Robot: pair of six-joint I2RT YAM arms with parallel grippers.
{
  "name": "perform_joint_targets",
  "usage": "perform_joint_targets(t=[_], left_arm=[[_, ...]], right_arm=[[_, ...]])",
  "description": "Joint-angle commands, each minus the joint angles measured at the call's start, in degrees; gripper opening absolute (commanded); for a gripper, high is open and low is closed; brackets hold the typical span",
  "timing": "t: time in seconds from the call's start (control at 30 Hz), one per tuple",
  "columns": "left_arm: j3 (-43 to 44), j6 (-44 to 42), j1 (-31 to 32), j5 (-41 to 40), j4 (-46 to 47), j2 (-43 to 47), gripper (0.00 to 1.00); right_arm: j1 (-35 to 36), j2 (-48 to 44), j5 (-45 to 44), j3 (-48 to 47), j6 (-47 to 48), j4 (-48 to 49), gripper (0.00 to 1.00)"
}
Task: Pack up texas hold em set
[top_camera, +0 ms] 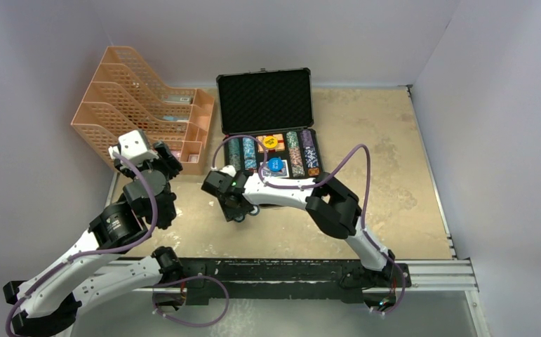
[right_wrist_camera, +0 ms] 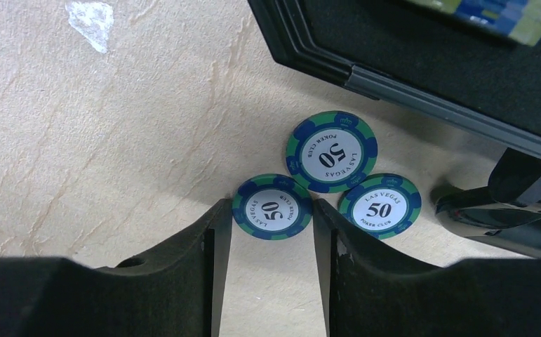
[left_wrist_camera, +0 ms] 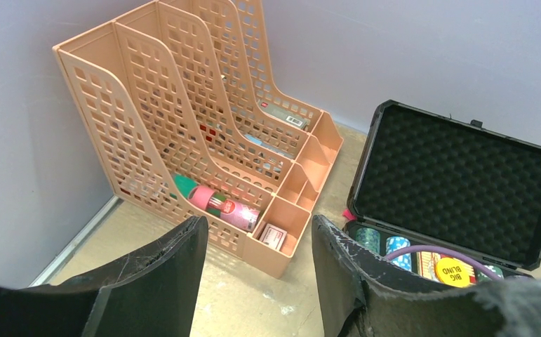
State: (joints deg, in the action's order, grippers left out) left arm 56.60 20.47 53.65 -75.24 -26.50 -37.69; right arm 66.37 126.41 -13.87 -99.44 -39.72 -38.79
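Right wrist | right gripper [right_wrist_camera: 272,214] straddles chip [right_wrist_camera: 272,206] | case [right_wrist_camera: 393,77] just beyond

Desk-wide coverage: the overhead camera looks down from the near edge over the whole desk [top_camera: 386,140]. The left wrist view faces the far-left corner, sharing the open case [left_wrist_camera: 457,175]; the right wrist view peers closely at the desk beside it.
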Motion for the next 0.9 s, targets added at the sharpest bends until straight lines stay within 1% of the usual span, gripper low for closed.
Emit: perform_joint_targets(t=[0.0,0.07,0.13,0.27,0.4,0.47,0.57,0.67,0.77,0.87], left_arm=[[1.0,0.4,-0.3,-0.5,0.0,0.0,0.56],[1.0,0.5,-0.2,-0.2,0.1,0.0,0.56],[0.9,0.7,-0.2,0.3,0.2,0.0,0.56],[0.9,0.7,-0.2,0.6,0.1,-0.7,0.56],[0.9,0.6,-0.2,0.5,0.1,-0.9,0.56],[0.9,0.5,-0.2,0.5,0.1,-1.0,0.56],[0.9,0.4,-0.2,0.4,0.1,-1.1,0.56],[0.8,0.4,-0.2,0.4,0.2,-1.1,0.56],[0.5,0.3,-0.2,0.6,0.2,-1.2,0.56],[0.2,0.1,-0.2,1.3,0.4,-1.6,0.57]], right_arm=[[0.3,2.6,2.0,-1.9,0.6,-2.1,0.44],[0.3,3.1,2.4,-1.8,0.8,-2.2,0.42],[0.4,3.5,2.3,-1.9,0.9,-2.4,0.43],[0.6,4.1,1.8,-2.2,1.4,-3.2,0.51],[1.1,5.4,1.5,-1.8,1.8,-3.6,0.52],[1.4,6.4,1.4,-1.4,1.8,-3.6,0.51],[1.5,7.5,0.6,-0.5,0.6,-4.4,0.45],[1.5,7.0,-0.3,-0.1,0.0,-4.3,0.4],[1.5,3.4,-1.8,-0.1,-0.6,-2.2,0.4],[1.5,-2.0,-2.4,1.2,-0.4,2.3,0.41]])
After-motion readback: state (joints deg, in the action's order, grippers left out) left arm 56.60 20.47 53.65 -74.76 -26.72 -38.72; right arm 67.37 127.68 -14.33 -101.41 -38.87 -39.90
